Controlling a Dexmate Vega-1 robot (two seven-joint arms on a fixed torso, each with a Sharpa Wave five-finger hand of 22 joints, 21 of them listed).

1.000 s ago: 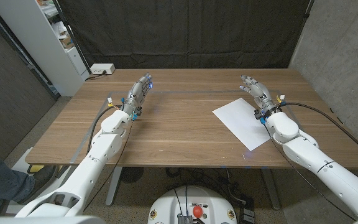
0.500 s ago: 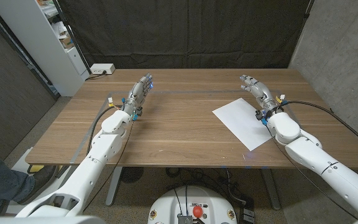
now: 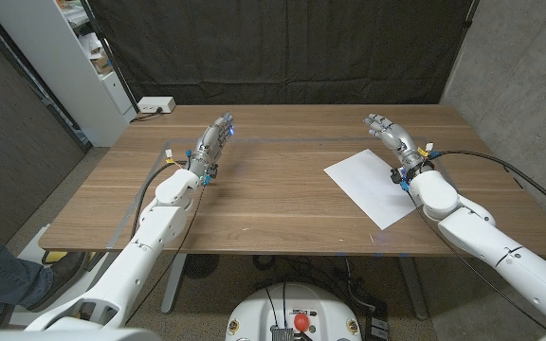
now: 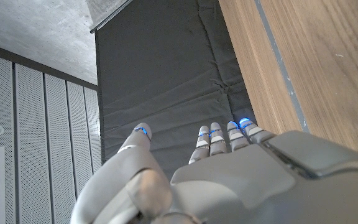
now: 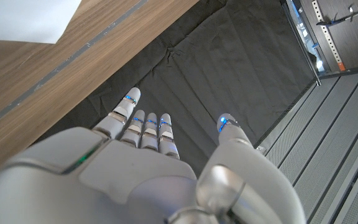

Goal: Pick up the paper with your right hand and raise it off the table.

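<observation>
White paper (image 3: 372,184) flat on table (image 3: 273,204), angled, seemingly uncreased.

Both arms were glossy white shells with black cables; the left hand (image 3: 213,140) and right hand (image 3: 390,135) were grey, fingertips glowing blue.

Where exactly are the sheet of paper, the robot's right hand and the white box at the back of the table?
paper (image 3: 373,185): head view, middle of the sheet.
right hand (image 3: 391,138): head view, back of the hand.
white box (image 3: 155,105): head view, its top.
</observation>
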